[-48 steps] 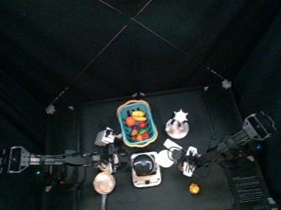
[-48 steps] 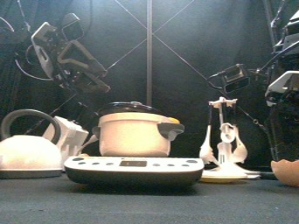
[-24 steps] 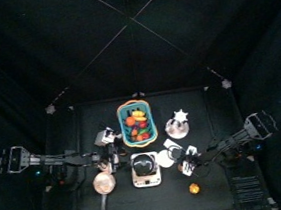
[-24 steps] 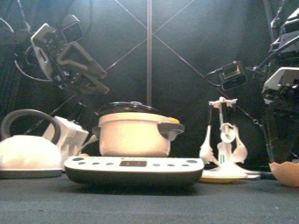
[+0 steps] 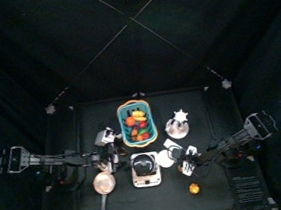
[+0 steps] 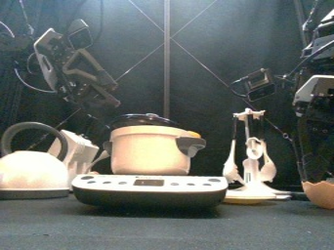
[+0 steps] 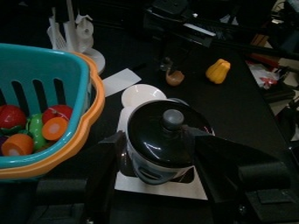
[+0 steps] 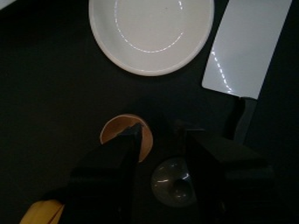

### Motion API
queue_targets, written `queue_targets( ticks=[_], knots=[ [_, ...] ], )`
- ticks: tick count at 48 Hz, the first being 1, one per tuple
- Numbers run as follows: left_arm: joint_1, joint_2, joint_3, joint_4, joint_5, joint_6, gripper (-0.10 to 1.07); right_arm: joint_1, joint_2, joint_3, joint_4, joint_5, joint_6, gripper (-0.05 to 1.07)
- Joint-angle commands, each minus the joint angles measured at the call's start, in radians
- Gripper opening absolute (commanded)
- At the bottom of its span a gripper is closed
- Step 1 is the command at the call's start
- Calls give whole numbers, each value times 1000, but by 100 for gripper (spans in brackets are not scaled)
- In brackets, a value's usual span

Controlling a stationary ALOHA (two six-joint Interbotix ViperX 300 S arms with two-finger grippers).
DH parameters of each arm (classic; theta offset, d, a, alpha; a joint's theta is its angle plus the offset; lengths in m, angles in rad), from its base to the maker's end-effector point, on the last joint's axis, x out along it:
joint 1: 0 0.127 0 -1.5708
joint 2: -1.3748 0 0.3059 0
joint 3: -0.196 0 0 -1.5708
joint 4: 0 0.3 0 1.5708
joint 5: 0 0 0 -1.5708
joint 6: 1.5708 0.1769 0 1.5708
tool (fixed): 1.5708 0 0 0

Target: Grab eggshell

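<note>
The eggshell (image 8: pixel 125 135) is a brown half shell lying on the black table, just short of a white plate (image 8: pixel 152 35). It shows at the far right of the front view (image 6: pixel 319 191) and as a small brown piece in the left wrist view (image 7: pixel 174 77). My right gripper (image 8: pixel 163 156) hangs straight above it, jaws open, one fingertip beside the shell and nothing held. Raised at the left over the pot (image 7: pixel 163 140) is my left gripper (image 7: pixel 166 179), open and empty.
A cleaver (image 8: pixel 247 48) lies beside the plate and a yellow object (image 8: pixel 42 212) lies near the shell. The pot stands on an induction cooktop (image 6: pixel 146 188), with a kettle (image 6: pixel 33 161), a utensil rack (image 6: pixel 248 156) and a teal fruit basket (image 7: pixel 41 96) around it.
The right gripper has shifted slightly above the eggshell and its jaws look wider. The left arm has barely moved.
</note>
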Motion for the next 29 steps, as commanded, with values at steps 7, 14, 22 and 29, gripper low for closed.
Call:
queue_targets(
  ticks=[7,14,22,29],
  knots=[
    [3,-3,-11,-2,-8,0,90,2,17,2,-6,-58,-3,74],
    [5,-3,-6,-2,-8,-2,90,2,25,-2,-6,-60,-3,68],
    [3,-3,-3,-12,-8,2,90,-2,25,-5,-9,-57,-2,59],
    [3,-3,-3,-14,-8,3,90,-6,11,-21,-32,-48,-3,56]
  ],
)
